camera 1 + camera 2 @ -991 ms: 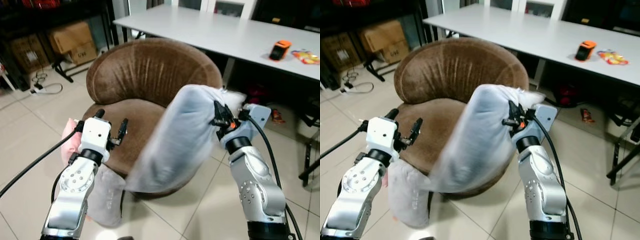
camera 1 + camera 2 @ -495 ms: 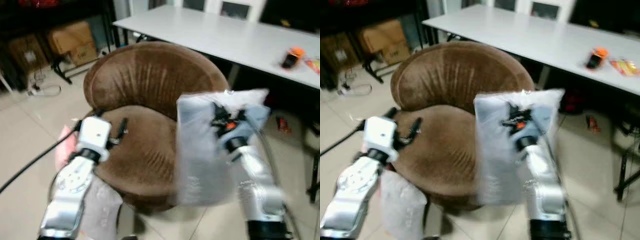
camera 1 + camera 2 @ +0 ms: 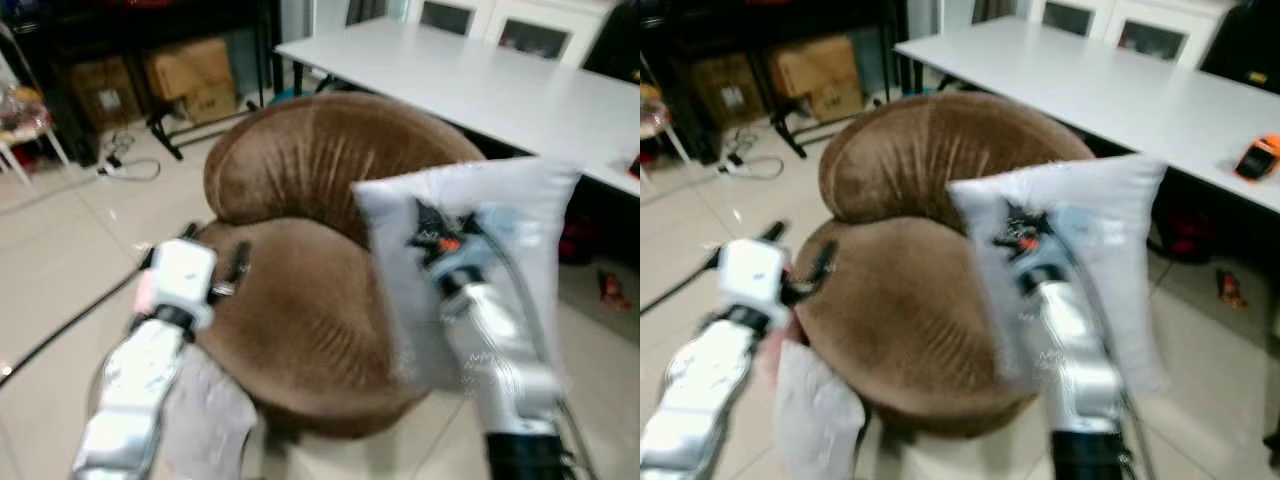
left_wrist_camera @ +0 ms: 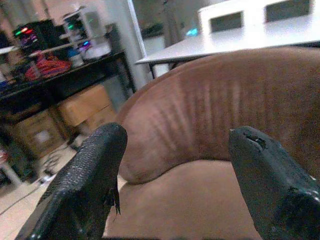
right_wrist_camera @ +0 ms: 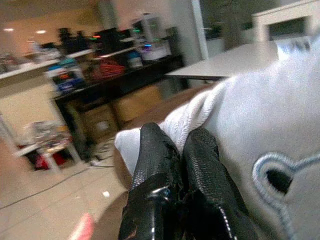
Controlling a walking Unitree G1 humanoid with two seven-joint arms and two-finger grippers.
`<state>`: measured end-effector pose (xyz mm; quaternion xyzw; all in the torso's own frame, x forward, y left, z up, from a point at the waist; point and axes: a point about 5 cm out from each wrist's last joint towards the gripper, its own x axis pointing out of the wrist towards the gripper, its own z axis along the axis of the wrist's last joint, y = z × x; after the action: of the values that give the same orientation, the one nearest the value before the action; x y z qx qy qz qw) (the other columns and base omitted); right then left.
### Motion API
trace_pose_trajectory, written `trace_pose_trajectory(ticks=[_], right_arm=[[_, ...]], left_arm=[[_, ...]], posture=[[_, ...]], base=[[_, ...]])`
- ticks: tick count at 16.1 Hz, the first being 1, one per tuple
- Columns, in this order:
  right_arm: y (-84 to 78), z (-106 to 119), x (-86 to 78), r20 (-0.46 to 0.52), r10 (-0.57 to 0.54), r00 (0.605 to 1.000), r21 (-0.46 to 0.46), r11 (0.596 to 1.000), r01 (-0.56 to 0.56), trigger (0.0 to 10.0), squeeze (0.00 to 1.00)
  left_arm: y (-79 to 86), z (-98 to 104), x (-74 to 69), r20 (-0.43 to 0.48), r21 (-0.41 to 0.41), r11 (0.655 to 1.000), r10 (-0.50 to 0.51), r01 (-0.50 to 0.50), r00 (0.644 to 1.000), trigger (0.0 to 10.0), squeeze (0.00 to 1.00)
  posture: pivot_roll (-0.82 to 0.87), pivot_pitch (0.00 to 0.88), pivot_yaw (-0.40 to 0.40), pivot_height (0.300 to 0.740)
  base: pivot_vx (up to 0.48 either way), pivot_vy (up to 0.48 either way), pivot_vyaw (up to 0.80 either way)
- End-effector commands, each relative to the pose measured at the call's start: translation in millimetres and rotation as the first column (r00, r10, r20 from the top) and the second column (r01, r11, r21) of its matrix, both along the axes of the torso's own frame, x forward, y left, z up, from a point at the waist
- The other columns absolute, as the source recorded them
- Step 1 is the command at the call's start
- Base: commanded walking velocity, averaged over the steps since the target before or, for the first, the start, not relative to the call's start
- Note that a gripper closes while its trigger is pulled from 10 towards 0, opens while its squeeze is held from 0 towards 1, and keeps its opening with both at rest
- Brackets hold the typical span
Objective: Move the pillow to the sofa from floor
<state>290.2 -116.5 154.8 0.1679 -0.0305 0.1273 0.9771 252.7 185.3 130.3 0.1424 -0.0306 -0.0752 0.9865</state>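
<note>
Home living room, part storage: brown armchair (image 3: 300, 260), long white table (image 3: 480, 85), tiled floor (image 3: 60, 260), shelves with cardboard boxes (image 3: 190, 75).

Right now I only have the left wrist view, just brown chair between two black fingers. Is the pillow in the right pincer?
Observer: Yes, the right pincer is shut on the white pillow, pinching it near an upper corner.
Operator: Is the pillow over the seat?
Observer: Only partly; in the head views it hangs at the right side of the brown chair, not lying on the cushion.
Operator: Anything on the floor by my left arm?
Observer: A second, greyish pillow lies beside the chair's front, below the open left pincer.
</note>
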Motion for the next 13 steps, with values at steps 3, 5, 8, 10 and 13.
trace_pose_trajectory(ticks=[3, 5, 8, 10, 13], right_arm=[[-8.1, 13, 1.8, 0.066, -0.008, 0.998, -0.004, 1.0, 0.008, 10.0, 0.0], [-6.5, 15, 1.7, 0.073, 0.002, 0.997, -0.005, 1.0, -0.002, 10.0, 0.0], [-2.5, 23, 1.6, 0.097, 0.035, 0.995, 0.021, 0.999, -0.037, 10.0, 0.0], [1.1, 25, 1.5, 0.105, 0.069, 0.992, 0.033, 0.997, -0.073, 10.0, 0.0], [5.0, 24, 1.2, 0.1, 0.103, 0.99, 0.016, 0.994, -0.105, 10.0, 0.0]], left_arm=[[-7.7, 2, -0.9, 0.008, 0.0, 1.0, -0.024, 0.024, 1.0, 10.0, 0.0], [-7.7, 2, -3.4, 0.007, -0.003, 1.0, -0.023, 0.023, 1.0, 10.0, 0.0], [-7.9, 2, -5.2, 0.006, -0.007, 1.0, -0.026, 0.026, 1.0, 10.0, 0.0], [-9.5, 1, -6.2, 0.002, -0.009, 0.999, -0.031, 0.031, 1.0, 10.0, 0.0], [-11.8, 0, -9.0, 0.001, -0.014, 0.999, -0.037, 0.037, 0.999, 10.0, 0.0]], posture=[[0.09, 0.0, -0.023, 0.74], [0.09, 0.0, -0.028, 0.74], [0.09, 0.0, -0.032, 0.74], [0.1, 0.0, -0.034, 0.74], [0.1, 0.0, -0.044, 0.74]], base=[[0.32, 0.0, 0.0], [0.317, 0.0, 0.0], [0.319, 0.0, 0.0], [0.311, 0.0, 0.0], [0.184, 0.0, 0.0]])
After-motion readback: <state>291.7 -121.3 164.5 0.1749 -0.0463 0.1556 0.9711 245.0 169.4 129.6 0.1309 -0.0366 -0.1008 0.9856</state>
